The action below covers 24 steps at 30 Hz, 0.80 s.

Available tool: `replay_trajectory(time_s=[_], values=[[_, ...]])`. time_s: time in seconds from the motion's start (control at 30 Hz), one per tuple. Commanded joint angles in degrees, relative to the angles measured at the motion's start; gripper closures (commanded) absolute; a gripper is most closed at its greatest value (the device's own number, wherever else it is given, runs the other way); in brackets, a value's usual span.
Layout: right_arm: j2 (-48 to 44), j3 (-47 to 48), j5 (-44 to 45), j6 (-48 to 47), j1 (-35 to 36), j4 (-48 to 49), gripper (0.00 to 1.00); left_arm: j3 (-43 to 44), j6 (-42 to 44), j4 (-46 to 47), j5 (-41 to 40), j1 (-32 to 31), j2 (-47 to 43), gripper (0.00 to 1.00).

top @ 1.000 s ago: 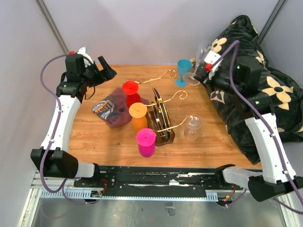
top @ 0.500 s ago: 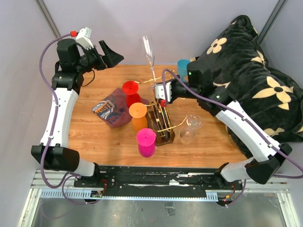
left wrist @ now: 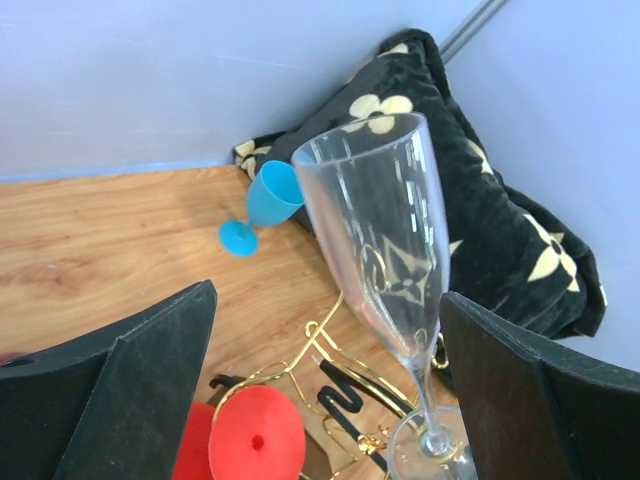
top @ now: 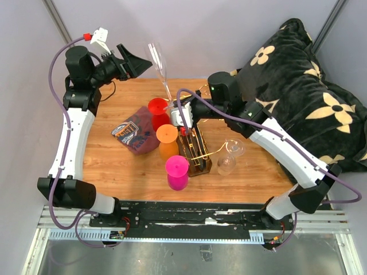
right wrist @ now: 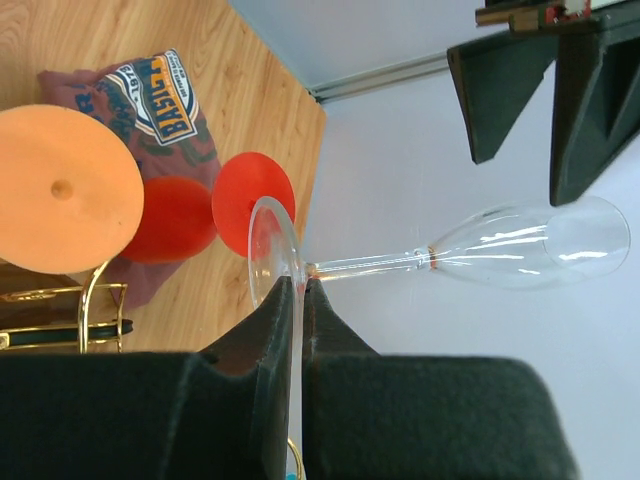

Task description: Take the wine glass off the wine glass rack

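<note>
Change over the last second: the right claw is no longer high over the worktop's far right corner by the black floral blanket. Its arm now reaches across the middle, above the wine glass rack. The right claw is closed tight, pinching the foot of the clear wine glass between its fingers. The right wrist view confirms this, with the rim of the foot nipped at the fingertips and stem and bowl sticking out free. Half a second ago the glass stands over the rack's far end; now it sits further left, over the red cup, bowl up and leaning slightly. It is well clear of the gold wire arms and touches nothing but the claw. The left claw has lifted and swung toward it, spread as wide as it goes and holding nothing. In the left wrist view the bowl stands framed between its two fingers, though how far ahead cannot be told. Judgement: the glass is already off the rack, and what remains looks like a hand-over or a set-down on the worktop.
</note>
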Motion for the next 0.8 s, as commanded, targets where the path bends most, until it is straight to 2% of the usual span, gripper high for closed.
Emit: replay_trajectory(time_s=[0.0, 0.4, 0.53, 0.67, 0.73, 0.77], values=[[0.93, 3.15, 0.01, -2.21, 2.1, -0.52, 0.99, -2.14, -4.98, 6.75, 2.87, 0.25, -2.08, 0.0], [1.32, 3.18, 1.38, -4.58, 5.79, -1.05, 0.99, -3.42, -11.03, 9.97, 4.26, 0.24, 0.24, 0.01], [1.27, 3.18, 1.86, -4.77, 5.91, -1.03, 0.99, -3.45, -12.02, 10.51, 6.15, 0.24, 1.25, 0.09], [1.1, 2.87, 2.67, -4.77, 5.91, -0.56, 0.99, -3.71, -12.72, 11.17, 7.67, 0.26, 1.78, 0.27], [0.93, 2.67, 3.97, -4.86, 5.98, -0.4, 0.99, -3.41, -12.03, 10.31, 7.24, 0.29, 1.77, 0.42], [0.82, 2.39, 4.6, -4.86, 5.95, -0.15, 0.99, -3.15, -11.76, 9.76, 6.79, 0.3, 1.78, 0.53]])
